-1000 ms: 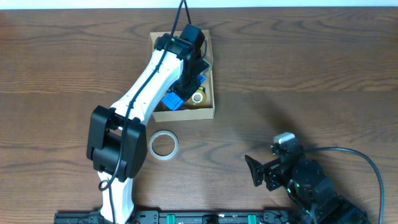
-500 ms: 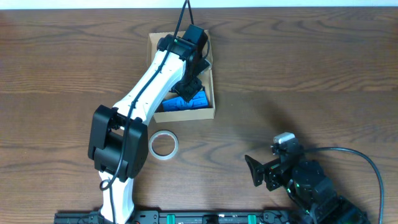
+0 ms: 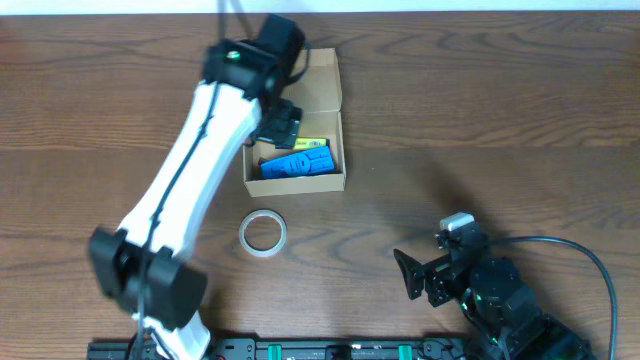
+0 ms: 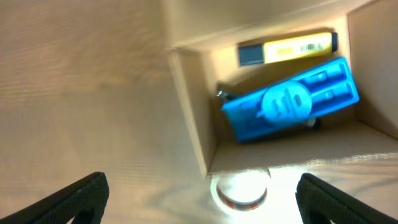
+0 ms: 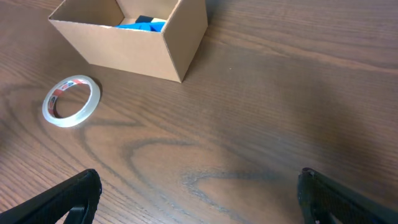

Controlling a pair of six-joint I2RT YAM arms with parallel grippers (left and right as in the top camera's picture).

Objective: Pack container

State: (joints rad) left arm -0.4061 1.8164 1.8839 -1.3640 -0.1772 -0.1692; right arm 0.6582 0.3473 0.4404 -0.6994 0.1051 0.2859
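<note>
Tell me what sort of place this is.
Probably a robotics lab bench: left arm and right arm at a wood-grain table, a part-filled cardboard box, a tape roll beside it.

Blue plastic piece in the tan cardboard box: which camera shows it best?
Left wrist. It looks down into the tan cardboard box and shows nearly all of the blue plastic piece, lying tilted beside a yellow bar. Overhead shows it small. Right wrist shows only a sliver above the box wall.
</note>
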